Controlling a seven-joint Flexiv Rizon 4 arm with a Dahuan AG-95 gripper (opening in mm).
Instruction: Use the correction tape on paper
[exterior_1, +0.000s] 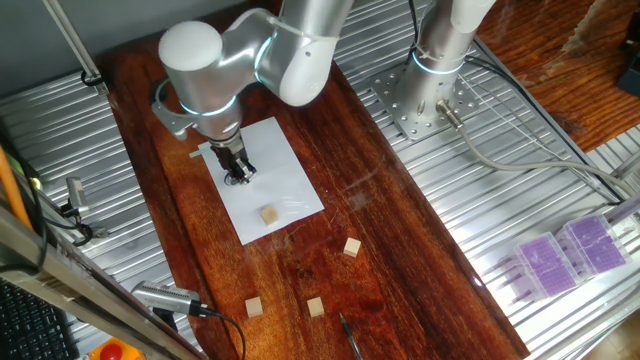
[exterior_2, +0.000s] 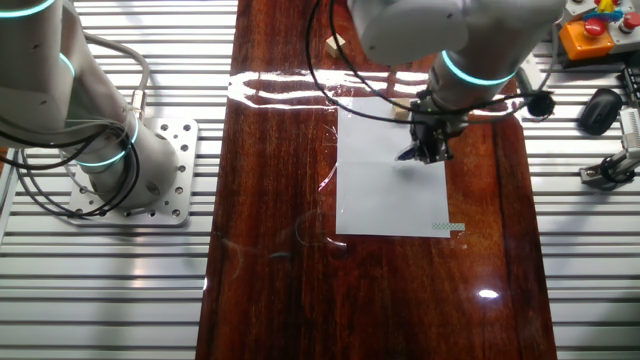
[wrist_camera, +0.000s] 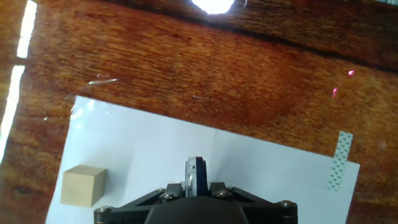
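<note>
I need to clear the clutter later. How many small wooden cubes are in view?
4. One wooden cube sits on the paper; three more lie on the bare table beyond it. The arm may hide others.

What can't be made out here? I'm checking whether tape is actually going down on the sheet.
- Correction tape tip: hand view, hidden by the gripper body; both fixed views, too small.
- Any white strip laid on the paper: invisible, white on white.
- Paper's near edge: hand view, cut off.
</note>
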